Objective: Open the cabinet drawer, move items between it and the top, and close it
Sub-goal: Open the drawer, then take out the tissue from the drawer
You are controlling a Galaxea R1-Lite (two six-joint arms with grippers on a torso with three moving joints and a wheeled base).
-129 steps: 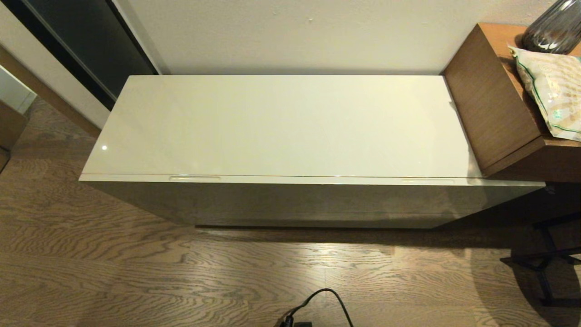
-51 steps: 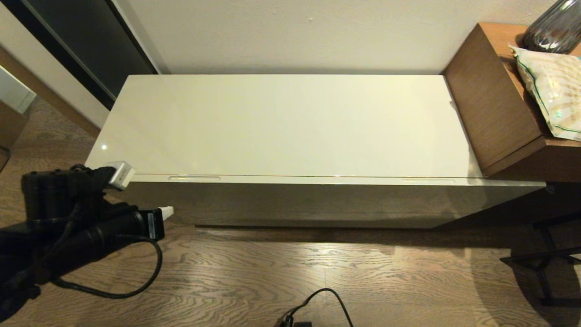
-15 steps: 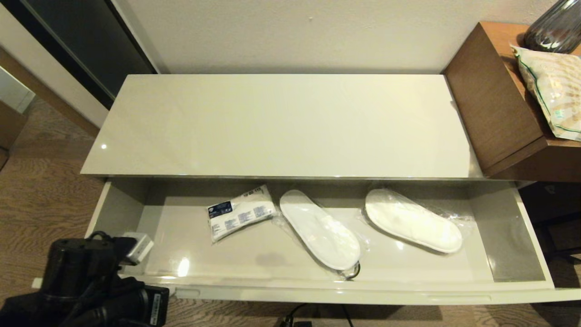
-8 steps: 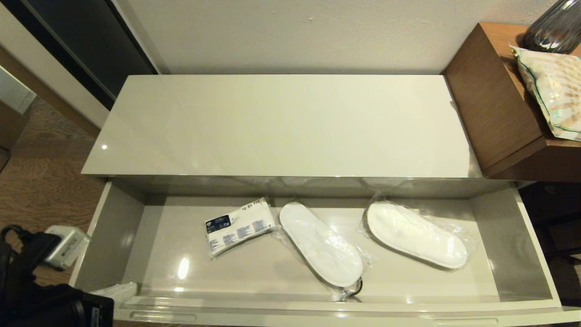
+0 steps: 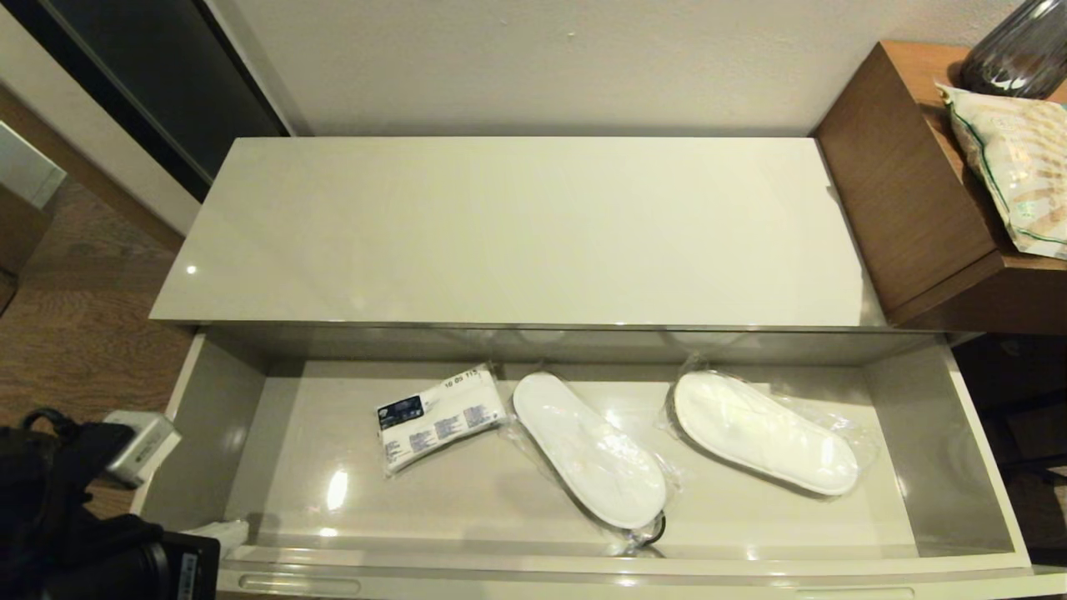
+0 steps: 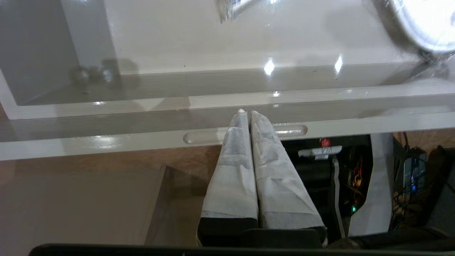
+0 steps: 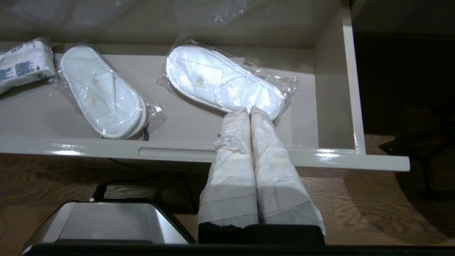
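Note:
The cabinet drawer stands pulled far out below the glossy cream top, which is bare. Inside lie the white packet with a dark blue label and two plastic-wrapped white slippers. My left gripper is at the drawer's front left corner; in the left wrist view it is shut, tips resting over the front rail just above the left slot handle. My right gripper is shut and empty, hovering in front of the drawer near the right slipper. It is out of the head view.
Taller brown wooden furniture adjoins the cabinet's right end, carrying a green-striped beige bag and a dark glass vase. Wood floor lies to the left. A silver box sits below the drawer front.
The shut drawer has been pulled out, with my left gripper at its left handle, uncovering the packet and slippers. In the last half second the left arm shifted slightly; the drawer stayed put.

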